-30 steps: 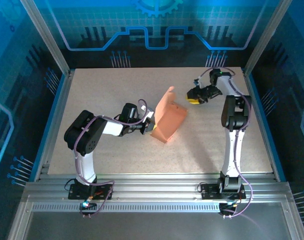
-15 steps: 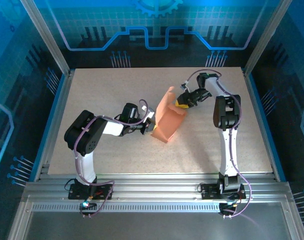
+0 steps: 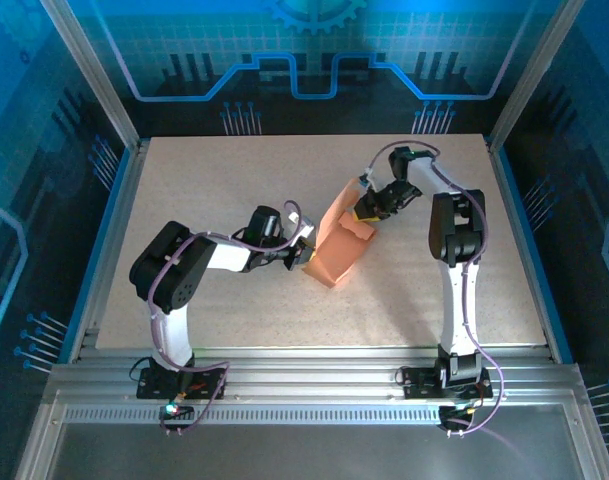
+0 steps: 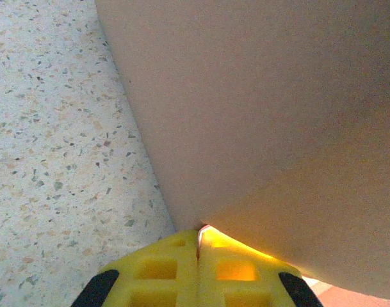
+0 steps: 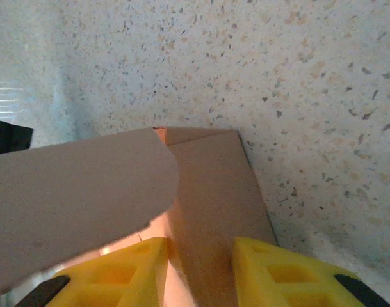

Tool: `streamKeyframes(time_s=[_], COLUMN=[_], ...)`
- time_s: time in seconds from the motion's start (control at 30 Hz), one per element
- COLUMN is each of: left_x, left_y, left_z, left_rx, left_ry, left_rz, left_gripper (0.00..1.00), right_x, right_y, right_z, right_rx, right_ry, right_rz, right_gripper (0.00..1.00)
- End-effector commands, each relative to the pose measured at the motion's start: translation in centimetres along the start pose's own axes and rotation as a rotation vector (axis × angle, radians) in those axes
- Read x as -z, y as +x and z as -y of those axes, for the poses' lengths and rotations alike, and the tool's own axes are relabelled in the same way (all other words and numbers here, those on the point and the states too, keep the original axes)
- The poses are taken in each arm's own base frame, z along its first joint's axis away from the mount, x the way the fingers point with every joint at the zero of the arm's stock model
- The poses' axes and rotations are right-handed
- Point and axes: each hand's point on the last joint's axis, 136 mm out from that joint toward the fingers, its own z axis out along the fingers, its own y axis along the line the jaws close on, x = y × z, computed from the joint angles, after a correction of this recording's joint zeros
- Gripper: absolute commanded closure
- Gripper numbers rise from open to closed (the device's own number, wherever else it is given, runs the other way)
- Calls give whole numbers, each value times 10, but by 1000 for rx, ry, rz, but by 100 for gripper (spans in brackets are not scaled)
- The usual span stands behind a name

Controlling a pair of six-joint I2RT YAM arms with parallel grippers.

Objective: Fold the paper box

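Note:
The salmon-pink paper box (image 3: 339,245) stands partly formed mid-table, with one rounded flap raised at its far end. My left gripper (image 3: 306,255) is at the box's left side. In the left wrist view it (image 4: 198,238) is shut on a thin edge of the box, and a broad panel (image 4: 265,115) rises just ahead. My right gripper (image 3: 369,208) is at the box's far right corner. In the right wrist view its jaws (image 5: 201,256) are part open astride a narrow box panel (image 5: 207,192), beside a rounded flap (image 5: 73,192).
The speckled tabletop (image 3: 234,180) spreads around the box. Metal frame rails (image 3: 114,230) and blue enclosure walls border it on the left, right and back. Both arm bases sit at the near edge.
My right gripper moved left from the open table onto the box's far right corner and narrowed its jaws around a panel. The left gripper kept its hold in place.

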Motion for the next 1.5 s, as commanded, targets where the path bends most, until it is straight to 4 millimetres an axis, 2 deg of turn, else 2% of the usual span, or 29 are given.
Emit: streamKeyframes(time_s=[0.0,0.13,0.17,0.4,0.43,0.67,0.73,0.83,0.97,1.2,1.3,1.47], left_x=[-3,-4,-4,-4,-4,-5,-5,-5,-5,-4,-4,-3], left_y=[51,51,52,50,49,41,40,38,40,40,38,35], left_z=[2,3,2,4,4,8,9,9,9,9,10,12], left_rx=[86,87,89,101,106,135,139,138,137,139,139,144], left_ry=[-22,-21,-22,-14,-11,15,18,19,20,17,19,23], left_rz=[-177,-178,-179,-177,-172,-147,-143,-138,-141,-139,-135,-124], left_gripper=[100,100,100,100,100,100,100,100,100,100,100,100], right_x=[-7,-14,-8,-10,-11,-14,-16,-20,-21,-22,-22,-23], right_y=[8,11,8,7,7,12,13,15,16,19,20,23], right_z=[0,13,9,11,11,16,15,13,11,12,12,12], right_rx=[49,63,84,129,137,182,206,233,236,246,257,274], right_ry=[91,161,188,253,262,377,406,437,430,446,471,512], right_rz=[-40,-55,-35,-6,-5,-23,-23,-29,-28,-44,-49,-64], right_gripper=[67,68,69,79,82,89,89,79,73,89,99,100])
